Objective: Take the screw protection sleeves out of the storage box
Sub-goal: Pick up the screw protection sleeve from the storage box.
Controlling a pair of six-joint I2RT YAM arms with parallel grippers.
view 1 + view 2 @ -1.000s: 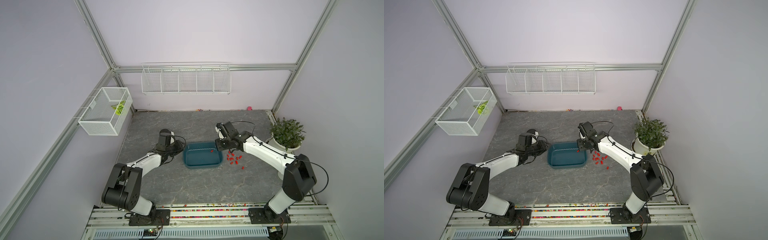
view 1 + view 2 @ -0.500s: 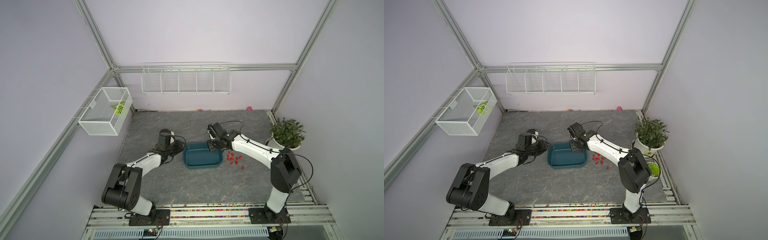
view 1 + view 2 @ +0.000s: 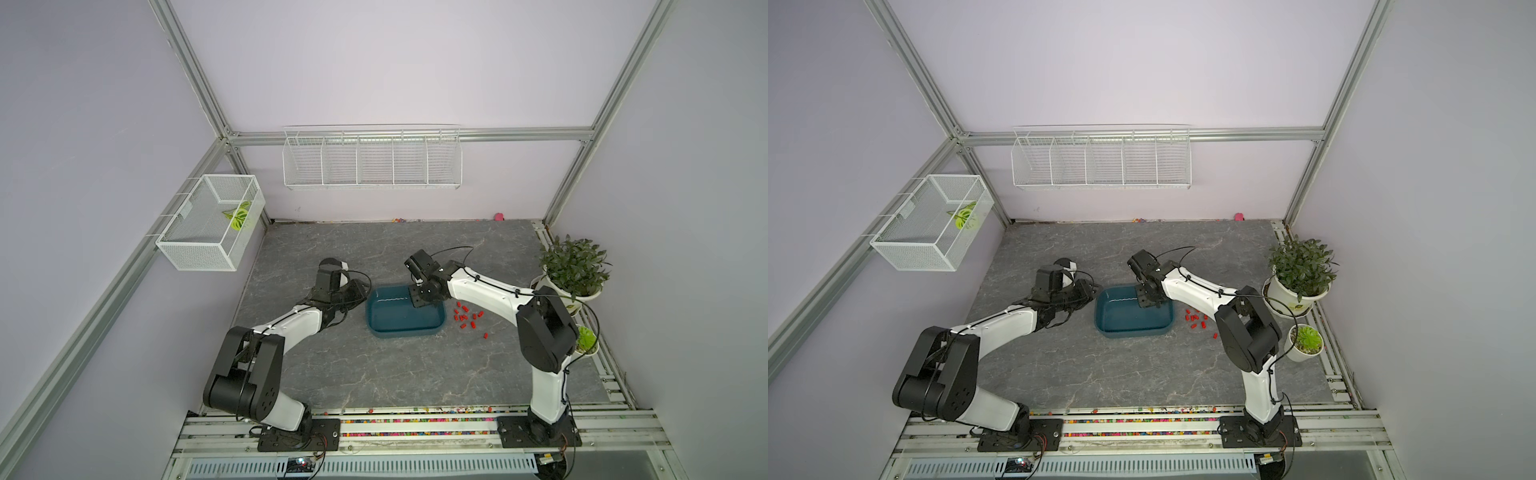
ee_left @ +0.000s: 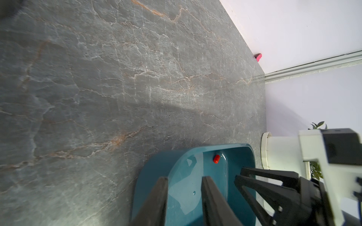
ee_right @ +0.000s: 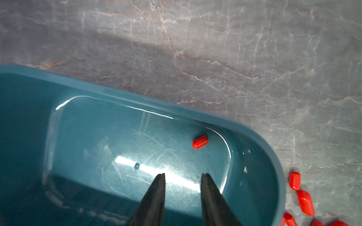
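Left gripper [image 4: 185, 178] hovers part open by the L end of the storage box [image 3: 405, 333]. Its fingers are apart w/ no wall between them, so it isn't pinching the box. The box is teal and sits about mid tabletop [image 3: 374, 374].

Inside I can only spot 1 screw protection sleeve [image 5: 200, 142]. It's red, lying on its side on the box floor near the rounded corner at the R end, just off the wall.

Right gripper [image 5: 183, 174] hangs over the inside of the box at that same R end. Its fingers are partly apart w/ nothing between them, and the tips stop short of the sleeve w/o touching it.

Right of the box, the other screw protection sleeves [image 3: 467, 318] lie in a loose bunch on the tabletop. The closest ones are just beside the rim, and one stray sits a bit nearer the front. In both top views the R arm hides the sleeve in the box.
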